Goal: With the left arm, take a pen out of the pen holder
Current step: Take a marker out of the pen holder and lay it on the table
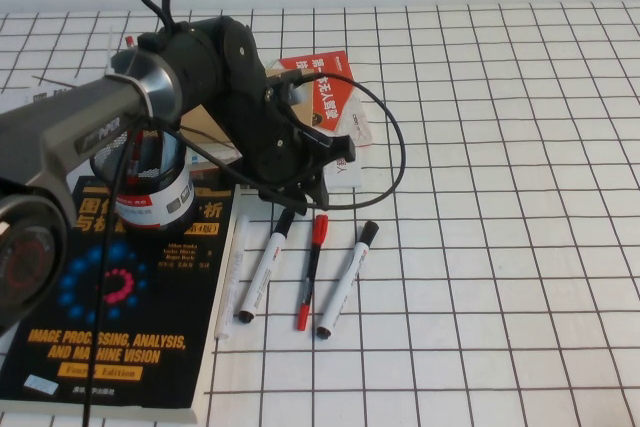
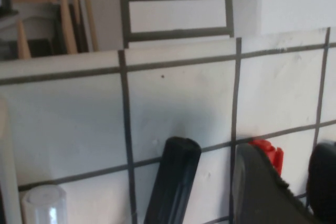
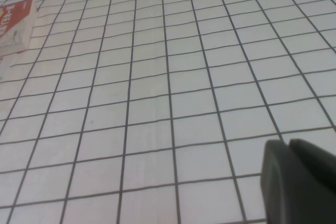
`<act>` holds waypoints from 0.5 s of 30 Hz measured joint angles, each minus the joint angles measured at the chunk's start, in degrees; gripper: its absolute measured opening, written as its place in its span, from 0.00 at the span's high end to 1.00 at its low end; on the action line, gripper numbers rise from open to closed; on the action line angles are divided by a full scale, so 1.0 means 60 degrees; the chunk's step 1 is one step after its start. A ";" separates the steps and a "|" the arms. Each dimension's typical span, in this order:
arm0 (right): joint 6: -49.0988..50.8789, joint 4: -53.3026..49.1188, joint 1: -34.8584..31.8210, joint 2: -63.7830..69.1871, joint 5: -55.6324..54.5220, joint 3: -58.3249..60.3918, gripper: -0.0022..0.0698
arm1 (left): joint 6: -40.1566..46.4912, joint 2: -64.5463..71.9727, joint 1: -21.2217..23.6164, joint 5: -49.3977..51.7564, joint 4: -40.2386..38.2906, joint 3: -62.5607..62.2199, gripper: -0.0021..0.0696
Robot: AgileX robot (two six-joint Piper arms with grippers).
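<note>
Left end effector (image 1: 308,195) straddles red pen (image 1: 312,267); right end effector (image 3: 294,174) above table (image 3: 157,103)

Title on black book (image 1: 170,292), table's near left corner: "IMAGE PROCESSING, ANALYSIS, AND MACHINE VISION", orange capitals.
Edition on orange band (image 1: 100,371) under title: "Fourth Edition".
Top of same cover: large orange Chinese characters, partly covered, unreadable.
Cover of red book (image 1: 325,82), toward far edge: white Chinese characters, not legible.
Band on pen holder (image 1: 155,205): red-and-white print, illegible.
</note>
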 joint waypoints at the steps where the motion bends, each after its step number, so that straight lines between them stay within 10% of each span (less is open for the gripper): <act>1: 0.0000 0.0000 0.0000 0.0000 0.0000 0.0000 0.99 | 0.0000 0.0000 0.0000 0.0023 0.0000 0.0000 0.71; 15: 0.0000 0.0000 0.0000 0.0000 0.0000 0.0000 0.99 | 0.0131 -0.0506 -0.0261 0.0241 0.1371 0.0000 0.66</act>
